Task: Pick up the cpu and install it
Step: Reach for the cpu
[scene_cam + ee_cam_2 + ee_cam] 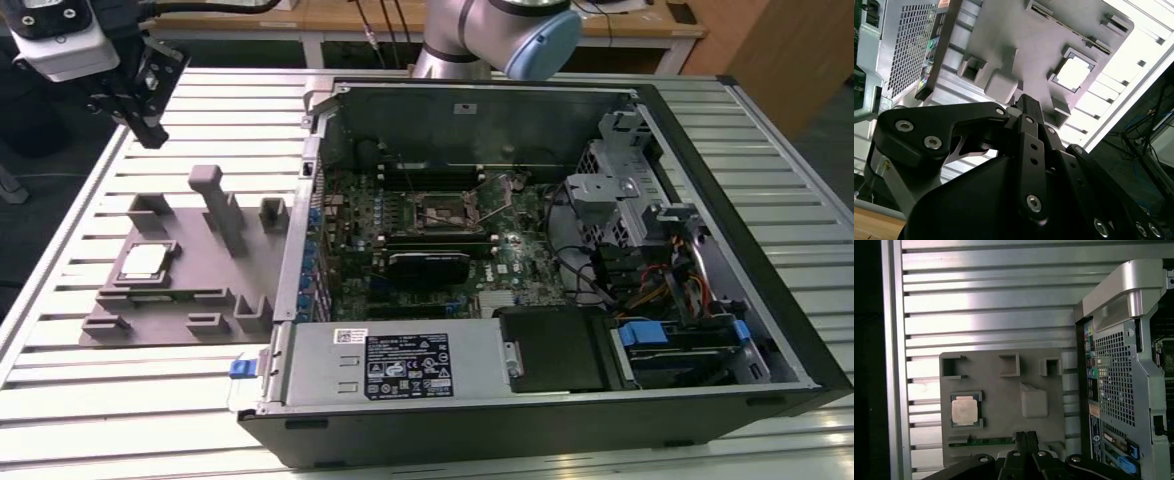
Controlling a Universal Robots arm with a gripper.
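The cpu [144, 263] [964, 410] is a small flat square with a pale silvery top and a darker rim. It lies in a recess of the grey fixture block [200, 300] on the slatted worktop [80, 400], below the pincer [150, 135] and well apart from it. The pincer hangs empty, its fingers [1019, 436] pressed together

A grey fixture block [187, 290] lies near the slatted desk's [80, 400] edge, just beside an open computer case [534, 440] (motherboard [514, 260] exposed).
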